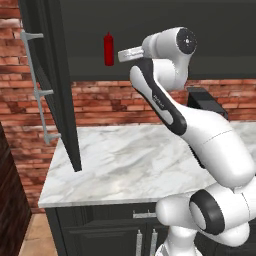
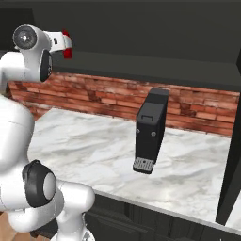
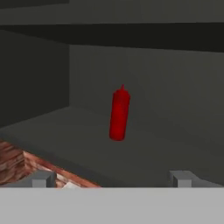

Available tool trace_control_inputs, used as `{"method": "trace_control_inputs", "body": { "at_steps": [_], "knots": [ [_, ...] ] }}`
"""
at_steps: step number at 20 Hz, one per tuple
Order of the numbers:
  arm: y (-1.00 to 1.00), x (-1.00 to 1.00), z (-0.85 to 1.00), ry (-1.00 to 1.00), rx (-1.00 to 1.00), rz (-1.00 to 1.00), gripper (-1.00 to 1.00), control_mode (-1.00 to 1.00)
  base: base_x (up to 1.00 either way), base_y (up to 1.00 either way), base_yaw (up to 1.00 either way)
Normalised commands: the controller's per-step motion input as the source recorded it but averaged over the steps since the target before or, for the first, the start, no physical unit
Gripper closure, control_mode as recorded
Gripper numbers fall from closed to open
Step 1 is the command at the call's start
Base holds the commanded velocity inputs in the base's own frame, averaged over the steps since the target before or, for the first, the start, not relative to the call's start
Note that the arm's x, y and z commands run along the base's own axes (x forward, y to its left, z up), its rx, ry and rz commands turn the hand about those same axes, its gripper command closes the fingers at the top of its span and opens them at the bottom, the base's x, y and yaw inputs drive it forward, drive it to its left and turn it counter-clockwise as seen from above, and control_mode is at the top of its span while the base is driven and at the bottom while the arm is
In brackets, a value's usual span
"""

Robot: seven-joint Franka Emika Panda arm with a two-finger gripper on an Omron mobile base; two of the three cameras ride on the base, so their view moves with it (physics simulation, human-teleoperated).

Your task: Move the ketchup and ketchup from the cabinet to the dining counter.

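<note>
A: The pincer (image 3: 112, 178) gapes wide with nothing in it, short of the red ketchup (image 3: 119, 114).

B: That bottle stands upright on the open cabinet (image 3: 39, 127) shelf. Advance level, straddle its body, then close.

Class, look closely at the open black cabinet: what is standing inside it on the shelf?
Inside the cabinet one bright red ketchup bottle stands upright on the dark shelf, ahead of the open gripper. No second bottle is visible; the arm and door hide parts of the interior.
</note>
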Motion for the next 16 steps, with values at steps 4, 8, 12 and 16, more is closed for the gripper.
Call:
{"method": "trace_control_inputs", "body": {
  "at_steps": [4,8,12,16],
  "knots": [
    [0.01,0.48,0.0,0.03,0.07,0.0,-1.0,-1.0,0.0,0.0,0.0],
    [0.02,0.47,0.0,0.09,0.09,0.0,-1.0,-1.0,0.0,0.0,0.0],
    [0.08,0.33,0.0,0.07,0.06,0.0,-1.0,-1.0,0.0,0.0,0.0],
    [0.22,0.25,-0.02,0.01,0.0,0.0,-1.0,-1.0,0.0,0.0,0.0]
  ]
}}
